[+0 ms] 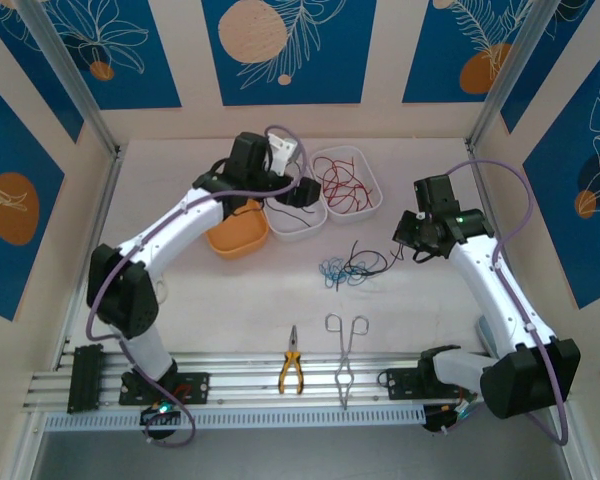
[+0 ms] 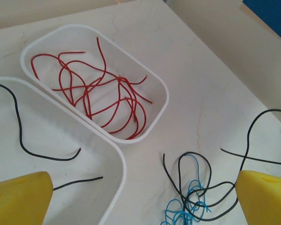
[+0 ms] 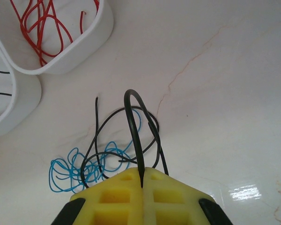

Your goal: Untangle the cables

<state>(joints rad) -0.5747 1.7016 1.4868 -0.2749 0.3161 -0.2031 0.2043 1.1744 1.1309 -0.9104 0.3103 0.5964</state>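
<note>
Right end effector [image 3: 142, 182] is clamped tight on a black cable [image 3: 132, 119] looping up from the blue-and-black tangle [image 1: 346, 268] on the desk [image 1: 430, 320]. Left end effector [image 1: 304, 192] hangs wide open, empty. Red cables [image 2: 100, 101] lie in a white tray [image 2: 161, 112].

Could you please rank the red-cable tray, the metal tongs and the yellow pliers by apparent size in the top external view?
1. red-cable tray
2. metal tongs, thin but clearly longer than the pliers
3. yellow pliers
</note>
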